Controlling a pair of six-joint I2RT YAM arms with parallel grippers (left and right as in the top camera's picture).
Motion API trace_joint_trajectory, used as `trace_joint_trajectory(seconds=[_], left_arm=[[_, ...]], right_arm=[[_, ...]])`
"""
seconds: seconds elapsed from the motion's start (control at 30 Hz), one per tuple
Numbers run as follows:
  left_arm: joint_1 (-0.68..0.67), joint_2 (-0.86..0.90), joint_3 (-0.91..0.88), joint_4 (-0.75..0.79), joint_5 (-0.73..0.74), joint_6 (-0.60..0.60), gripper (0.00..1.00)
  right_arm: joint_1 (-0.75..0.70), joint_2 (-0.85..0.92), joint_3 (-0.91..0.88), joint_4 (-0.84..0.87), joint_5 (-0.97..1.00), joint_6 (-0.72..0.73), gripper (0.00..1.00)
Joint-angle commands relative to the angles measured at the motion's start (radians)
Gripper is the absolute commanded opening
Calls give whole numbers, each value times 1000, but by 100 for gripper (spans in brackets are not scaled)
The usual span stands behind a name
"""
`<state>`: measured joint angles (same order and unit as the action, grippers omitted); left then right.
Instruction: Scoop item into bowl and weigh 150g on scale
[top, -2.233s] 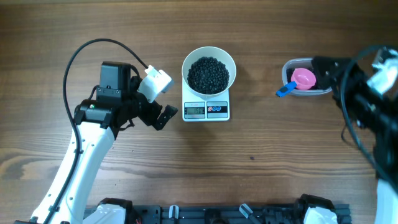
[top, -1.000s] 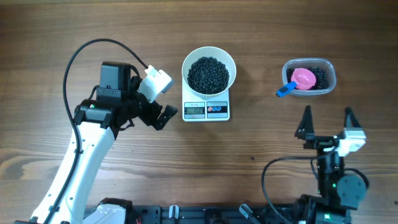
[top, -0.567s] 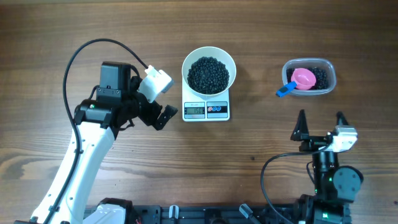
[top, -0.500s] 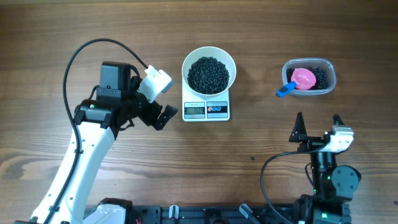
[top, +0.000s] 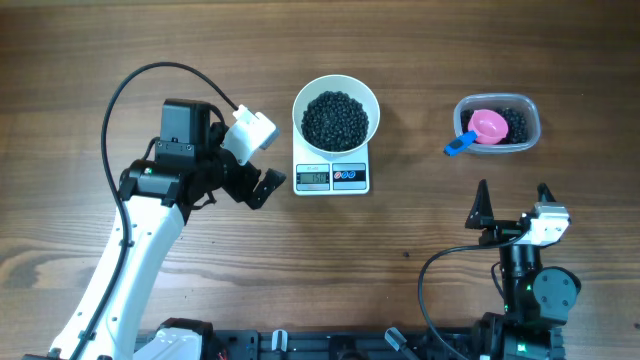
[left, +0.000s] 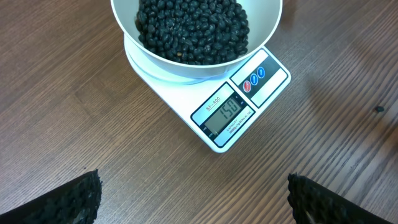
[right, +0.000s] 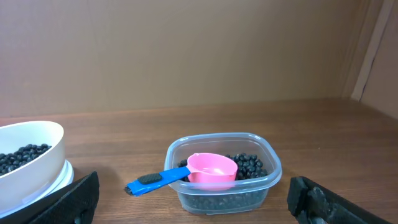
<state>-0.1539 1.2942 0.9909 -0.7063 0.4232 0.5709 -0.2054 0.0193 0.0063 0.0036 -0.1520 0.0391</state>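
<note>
Left gripper (top: 261, 160) has its jaws spread wide and holds nothing. It sits just left of the scale (top: 350, 180), not touching, and in its wrist view bare wood fills the gap between the fingertips (left: 78, 199). Right gripper (top: 513, 198) is also spread wide with nothing in it. It is parked near the front edge of the table (top: 400, 290), pointing at the clear container (top: 535, 128) and well apart from it, with only bare wood between. An open strip of tabletop runs between the two arms in front of the scale, and there is more open wood behind the bowl (top: 297, 112). The bowl sits on the scale platform, about as wide as the scale, leaving only the front panel showing. The beans (top: 335, 120) are a dark granular heap of small round matte black pieces filling the bowl to below the rim. The rest (top: 516, 125) lie in the container at right. The pink scoop (top: 488, 125) rests in the container, bowl side up, with its blue handle (top: 460, 146) hanging over the left rim toward the scale. The display (left: 224, 115) reads 150 in the left wrist view. Count: two grippers, one bowl, one scale, one container, one scoop, three round buttons (left: 255, 79) (one red, two blue), and too many beans to count.
</note>
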Motion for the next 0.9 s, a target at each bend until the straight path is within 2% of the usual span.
trace_joint_trajectory(seconds=[0.0, 0.87], left_arm=[[5, -3, -6, 3, 5, -3, 100], [5, -3, -6, -24, 5, -3, 100]], right_arm=[[5, -12, -1, 5, 14, -13, 100], [5, -12, -1, 5, 14, -13, 100]])
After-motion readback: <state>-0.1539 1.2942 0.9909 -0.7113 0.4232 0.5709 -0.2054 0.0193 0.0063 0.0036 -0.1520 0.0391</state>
